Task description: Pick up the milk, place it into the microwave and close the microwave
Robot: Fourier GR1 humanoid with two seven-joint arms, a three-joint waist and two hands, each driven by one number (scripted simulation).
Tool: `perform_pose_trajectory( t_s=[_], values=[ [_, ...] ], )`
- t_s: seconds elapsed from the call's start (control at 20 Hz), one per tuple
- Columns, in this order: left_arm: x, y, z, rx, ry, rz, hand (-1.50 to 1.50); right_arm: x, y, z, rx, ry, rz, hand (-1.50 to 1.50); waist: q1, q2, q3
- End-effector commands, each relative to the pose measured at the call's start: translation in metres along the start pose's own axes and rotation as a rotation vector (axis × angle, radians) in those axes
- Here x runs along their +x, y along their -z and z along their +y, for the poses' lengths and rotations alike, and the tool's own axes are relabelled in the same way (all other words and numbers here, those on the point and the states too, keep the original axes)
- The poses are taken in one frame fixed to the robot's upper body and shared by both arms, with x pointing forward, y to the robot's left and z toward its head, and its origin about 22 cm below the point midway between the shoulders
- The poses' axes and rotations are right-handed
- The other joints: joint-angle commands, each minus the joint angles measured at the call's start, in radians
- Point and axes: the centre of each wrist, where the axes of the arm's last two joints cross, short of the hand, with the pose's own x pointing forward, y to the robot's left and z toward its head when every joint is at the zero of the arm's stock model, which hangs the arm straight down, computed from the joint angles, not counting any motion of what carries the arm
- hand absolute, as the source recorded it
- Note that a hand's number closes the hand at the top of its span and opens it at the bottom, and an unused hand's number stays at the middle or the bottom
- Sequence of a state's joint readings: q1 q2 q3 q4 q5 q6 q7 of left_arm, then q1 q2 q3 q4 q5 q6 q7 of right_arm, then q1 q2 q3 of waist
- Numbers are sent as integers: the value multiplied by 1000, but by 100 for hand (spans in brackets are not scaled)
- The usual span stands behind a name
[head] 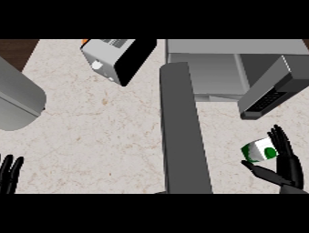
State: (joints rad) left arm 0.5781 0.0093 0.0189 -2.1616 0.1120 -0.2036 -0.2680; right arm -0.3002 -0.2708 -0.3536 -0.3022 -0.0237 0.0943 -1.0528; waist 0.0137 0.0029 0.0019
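at the lower right of the head view, the right hand (286,164) is open around the milk (260,152), a small white carton with green markings. its fingers (280,140) stand up along the carton's right side and the thumb (263,173) reaches under it from below, but the hand has not yet closed on the carton. the milk sits tilted, on the pale marbled counter (96,127), just below the front of the microwave (210,68).

the microwave is a grey box at the top right, open toward the viewer. its door (182,132) runs as a long dark grey slab from the microwave's left corner down to the bottom edge, left of the milk. a dark panel with buttons (268,101) slants along the microwave's right side, above the right hand.

at the lower left corner the left hand (1,175) rests with straight, released fingers pointing up, holding nothing. a toaster (113,57) stands at the top centre, left of the microwave, and a large grey rounded object (5,95) lies at the left edge.
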Motion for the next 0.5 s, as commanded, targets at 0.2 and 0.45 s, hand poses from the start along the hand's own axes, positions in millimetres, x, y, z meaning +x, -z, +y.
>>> perform_pose_trajectory(
  t_s=[0.2, 0.45],
  values=[
    [3, 2, 3, 9, 12, 0, -150, 4, 11, 10, 44, 225, -128, 150, -2, -1, 0],
    [11, -2, 1, 20, -12, -9, -150, -5, -7, 33, 28, 301, -148, 150, -7, -4, 0]
  ],
)
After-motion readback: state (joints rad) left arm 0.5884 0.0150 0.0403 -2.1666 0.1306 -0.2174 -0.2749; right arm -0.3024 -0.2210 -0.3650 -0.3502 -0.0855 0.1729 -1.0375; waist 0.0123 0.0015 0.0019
